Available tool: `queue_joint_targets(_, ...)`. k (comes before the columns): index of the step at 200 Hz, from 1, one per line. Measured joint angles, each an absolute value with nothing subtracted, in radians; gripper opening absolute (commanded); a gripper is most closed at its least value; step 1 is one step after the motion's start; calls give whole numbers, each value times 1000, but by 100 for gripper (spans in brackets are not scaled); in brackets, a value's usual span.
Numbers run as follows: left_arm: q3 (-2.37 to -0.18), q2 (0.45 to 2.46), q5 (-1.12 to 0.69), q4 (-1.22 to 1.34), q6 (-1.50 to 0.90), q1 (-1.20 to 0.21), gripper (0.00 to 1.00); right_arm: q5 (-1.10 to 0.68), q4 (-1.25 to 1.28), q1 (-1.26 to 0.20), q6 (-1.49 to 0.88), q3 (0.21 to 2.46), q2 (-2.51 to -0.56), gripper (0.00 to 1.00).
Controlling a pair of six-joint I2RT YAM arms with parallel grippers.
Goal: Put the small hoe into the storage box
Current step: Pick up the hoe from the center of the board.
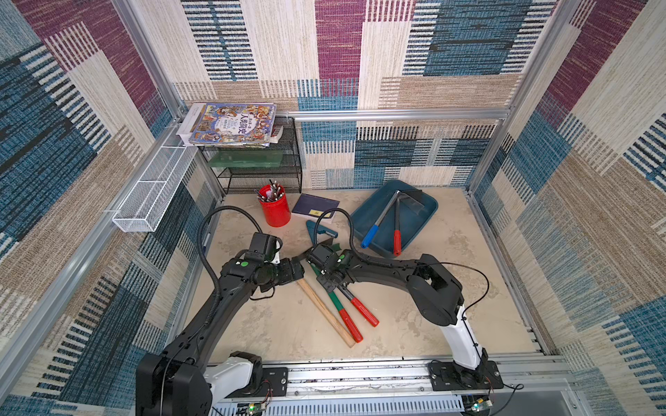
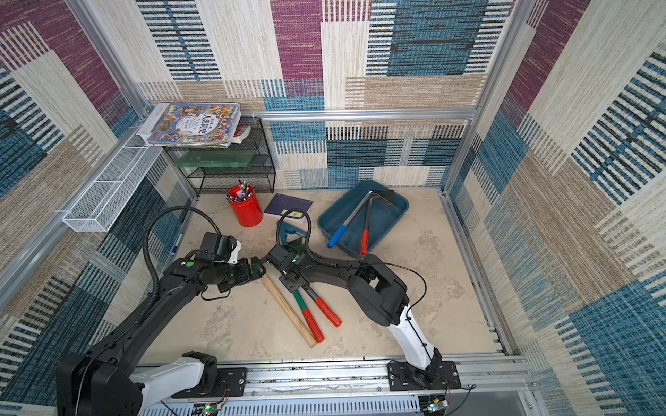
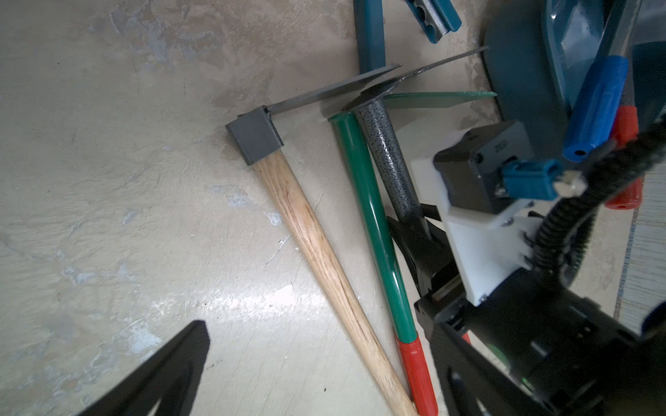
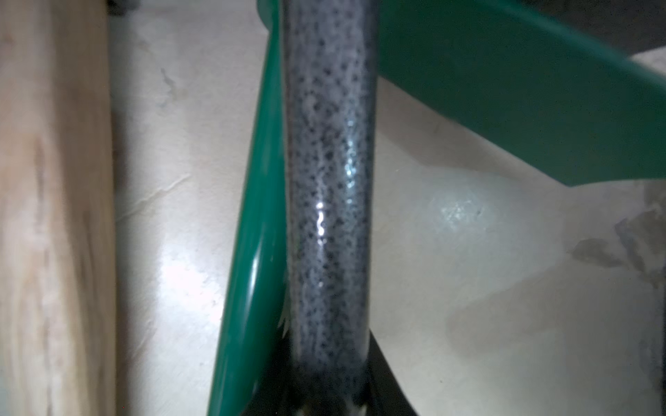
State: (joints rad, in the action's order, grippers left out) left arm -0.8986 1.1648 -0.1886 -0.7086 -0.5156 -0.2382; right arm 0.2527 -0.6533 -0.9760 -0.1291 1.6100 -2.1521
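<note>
The small hoe (image 1: 364, 311), with a speckled grey shaft (image 4: 328, 180) and a red grip, lies on the table against a green-shafted hoe (image 1: 337, 306). My right gripper (image 1: 332, 282) is shut on its shaft (image 3: 387, 158), near the blade end. A wooden-handled hoe (image 1: 324, 313) lies alongside them. My left gripper (image 1: 300, 268) stands open over that wooden handle (image 3: 317, 252), holding nothing. The teal storage box (image 1: 414, 227) sits at the back right (image 2: 387, 223). A blue-gripped hoe (image 1: 371, 236) and a red-gripped hoe (image 1: 396, 241) lie in it.
A red pen cup (image 1: 274, 210), a dark notebook (image 1: 315, 206) and a teal clamp (image 1: 319, 230) lie behind the arms. A black mesh shelf (image 1: 259, 173) with books stands at the back left. A white wire basket (image 1: 151, 194) hangs on the left wall.
</note>
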Motion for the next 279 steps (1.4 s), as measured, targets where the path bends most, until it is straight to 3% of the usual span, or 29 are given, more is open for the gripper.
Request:
queue_joint_targets(26,-899,1166,-189,-707,-516,-238,100,258,-656,-977,-121,1630,-2148,11)
queue_joint_targets(168,-901,1171,-190,-699,-516,-238,100,225,-711,-961,-90,1711,-2029,5)
queue_joint_targets(185,-901,1171,-190,-699,-516,-238,100,206,-720,-947,-105,1730,-2011,0)
queue_joint_targets(279,-907,1187,-216,-691,-516,-238,99,123,-770,-852,-206,1818,-1925,0)
